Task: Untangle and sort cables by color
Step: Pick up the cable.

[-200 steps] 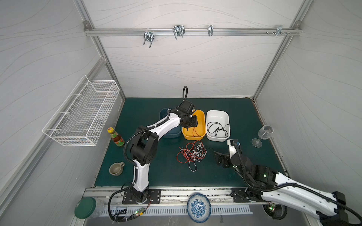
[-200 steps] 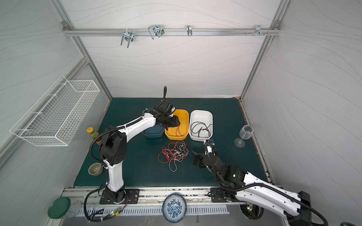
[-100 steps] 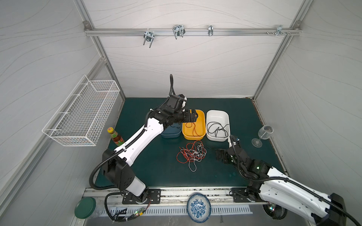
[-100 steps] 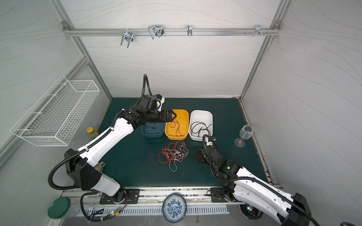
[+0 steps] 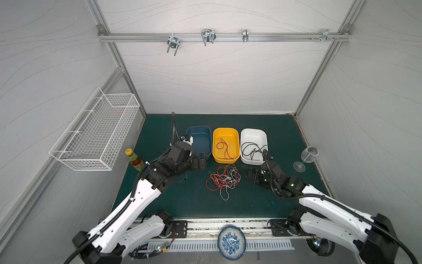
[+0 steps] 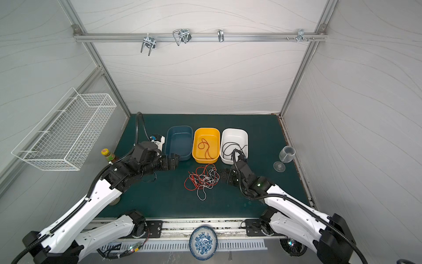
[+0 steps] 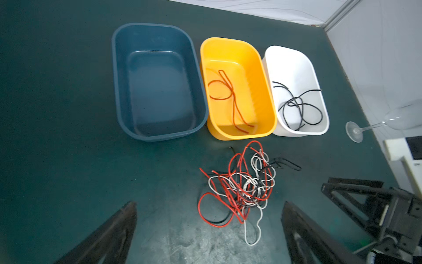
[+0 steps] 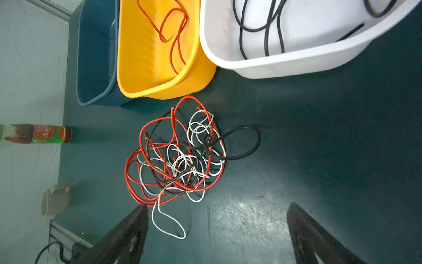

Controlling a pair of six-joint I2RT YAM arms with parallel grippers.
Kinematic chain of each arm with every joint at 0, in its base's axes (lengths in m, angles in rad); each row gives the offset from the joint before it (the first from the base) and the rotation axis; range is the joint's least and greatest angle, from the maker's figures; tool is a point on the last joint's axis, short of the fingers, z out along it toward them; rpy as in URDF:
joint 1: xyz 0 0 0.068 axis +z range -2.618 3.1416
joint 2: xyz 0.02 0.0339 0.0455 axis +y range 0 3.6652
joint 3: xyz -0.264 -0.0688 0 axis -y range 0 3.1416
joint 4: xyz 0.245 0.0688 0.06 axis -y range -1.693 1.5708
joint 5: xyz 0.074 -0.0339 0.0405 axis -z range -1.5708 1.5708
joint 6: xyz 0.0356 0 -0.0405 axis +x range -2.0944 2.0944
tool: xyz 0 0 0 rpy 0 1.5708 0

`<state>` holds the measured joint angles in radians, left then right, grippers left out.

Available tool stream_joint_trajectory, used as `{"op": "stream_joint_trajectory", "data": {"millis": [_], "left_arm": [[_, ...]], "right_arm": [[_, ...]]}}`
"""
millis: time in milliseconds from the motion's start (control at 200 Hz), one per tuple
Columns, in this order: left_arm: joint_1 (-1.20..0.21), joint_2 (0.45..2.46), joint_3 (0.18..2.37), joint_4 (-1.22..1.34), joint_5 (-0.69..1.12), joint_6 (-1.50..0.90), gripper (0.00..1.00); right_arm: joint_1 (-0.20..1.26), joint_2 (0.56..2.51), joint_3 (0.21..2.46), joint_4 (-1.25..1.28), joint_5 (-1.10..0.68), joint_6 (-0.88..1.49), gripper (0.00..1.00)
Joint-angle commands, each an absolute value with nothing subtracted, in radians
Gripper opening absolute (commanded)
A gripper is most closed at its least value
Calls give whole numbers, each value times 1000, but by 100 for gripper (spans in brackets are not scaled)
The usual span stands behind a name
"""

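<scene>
Pinching only the stray black loop (image 8: 169, 225) beside the right fingers (image 8: 127, 237), spread empty like the left fingers (image 7: 109, 235), should avoid dragging the tangle (image 8: 175, 157).

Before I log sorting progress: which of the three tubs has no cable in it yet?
The blue tub, at the end of the row, is bare inside. The yellow tub holds a red cable, and the white tub holds black cable.
</scene>
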<state>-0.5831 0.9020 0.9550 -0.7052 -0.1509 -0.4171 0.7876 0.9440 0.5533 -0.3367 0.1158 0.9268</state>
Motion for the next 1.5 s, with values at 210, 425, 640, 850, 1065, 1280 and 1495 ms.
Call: {"op": "stream_joint_trajectory", "data": {"millis": [210,425,640,850,1065,1280,1495], "left_arm": [[-587,838,859,-619,-249,-374,100],[-597,848,868,-638,-267,-376,100],[-599,835,859,-633,-265,-380,100],[-601,856,865,-636,-258,-378,100],[-601,860,864,-637,-262,-376,100],[-602,871,864,-635,-256,-376,100],[-601,879,864,-636,-252,-376,100]], "right_arm": [[712,1073,570,-261,11,1147,90],[696,1169,583,-232,-7,1189,87],[676,1221,576,-163,-13,1206,83],[632,1268,563,-84,-27,1220,73],[619,1331,584,-58,-46,1201,62],[615,1364,581,-19,-58,1200,48],[617,1383,596,-13,-54,1173,33]]}}
